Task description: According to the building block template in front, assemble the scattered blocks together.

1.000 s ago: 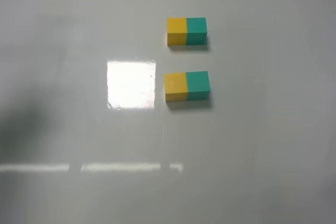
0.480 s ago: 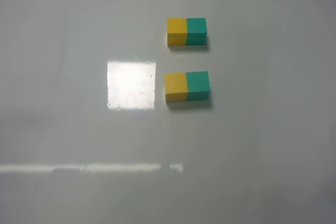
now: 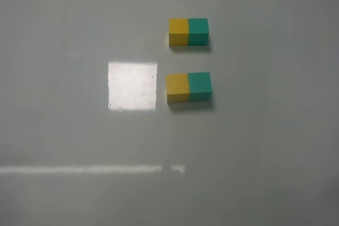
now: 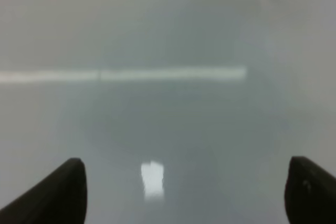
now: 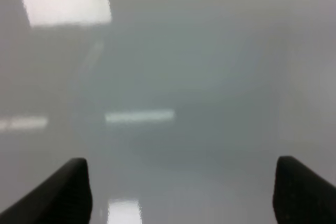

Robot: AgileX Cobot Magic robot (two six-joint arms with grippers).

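Observation:
The building block template (image 3: 188,31), a yellow-and-teal two-cube bar, lies at the far middle of the table. Nearer, the loose yellow cube (image 3: 177,88) and the loose teal-green cube (image 3: 199,86) sit side by side and touching, yellow on the left, in the same order as the template. Neither gripper shows in the exterior high view. The left gripper (image 4: 184,195) is open and empty over bare table, with only its dark fingertips (image 4: 60,192) visible. The right gripper (image 5: 181,195) is also open and empty over bare table. No block shows in either wrist view.
The grey glossy table (image 3: 265,146) carries a bright square light reflection (image 3: 132,85) left of the cube pair and a thin bright reflected stripe (image 3: 90,169) nearer the front.
A dark shadow at the left of the table one second ago has faded out. The blocks have not moved.

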